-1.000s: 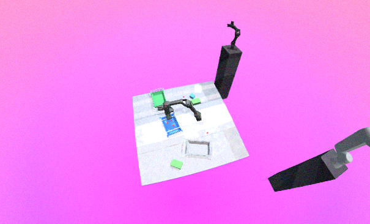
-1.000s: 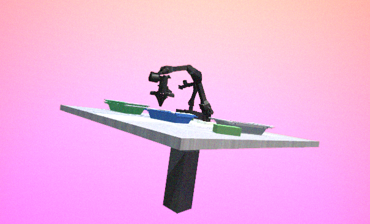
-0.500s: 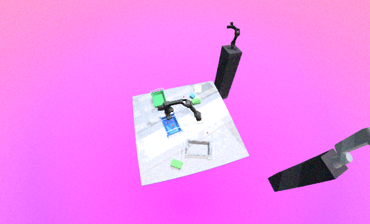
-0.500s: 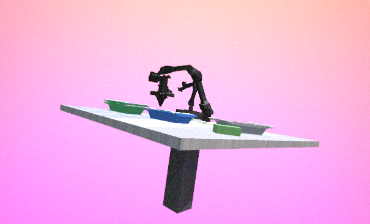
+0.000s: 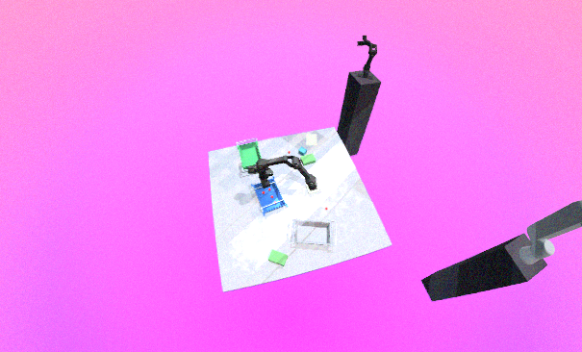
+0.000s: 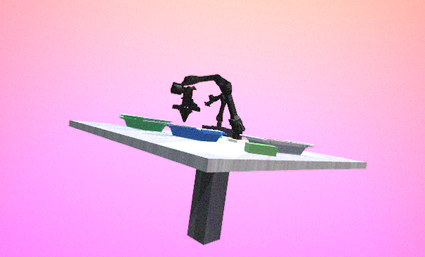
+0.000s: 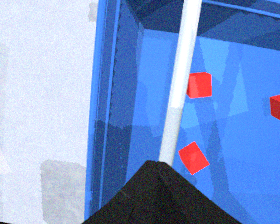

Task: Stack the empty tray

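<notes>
The loaded tray point(image 5: 269, 198) point(image 6: 194, 133) point(image 7: 244, 183) is blue and holds small red blocks point(image 7: 199, 84) point(image 5: 266, 193). A white wire bar point(image 7: 184, 63) runs across the tray's top near one end and passes under my fingertips. My gripper point(image 5: 265, 185) point(image 6: 185, 120) point(image 7: 153, 169) points straight down, a little above that end of the blue tray. Its fingers are shut together, and I see nothing held between them. The tray's other bar point(image 5: 274, 209) lies at its near end. An empty green tray point(image 5: 248, 154) point(image 6: 143, 123) lies just behind the blue one.
A pale grey tray point(image 5: 313, 234) point(image 6: 282, 145) lies near the table's front. A green block point(image 5: 278, 258) point(image 6: 260, 149) lies near the front edge. Green point(image 5: 308, 159), cyan point(image 5: 303, 151) and white point(image 5: 311, 139) blocks lie at the back. A dark pillar point(image 5: 358, 113) stands behind the table.
</notes>
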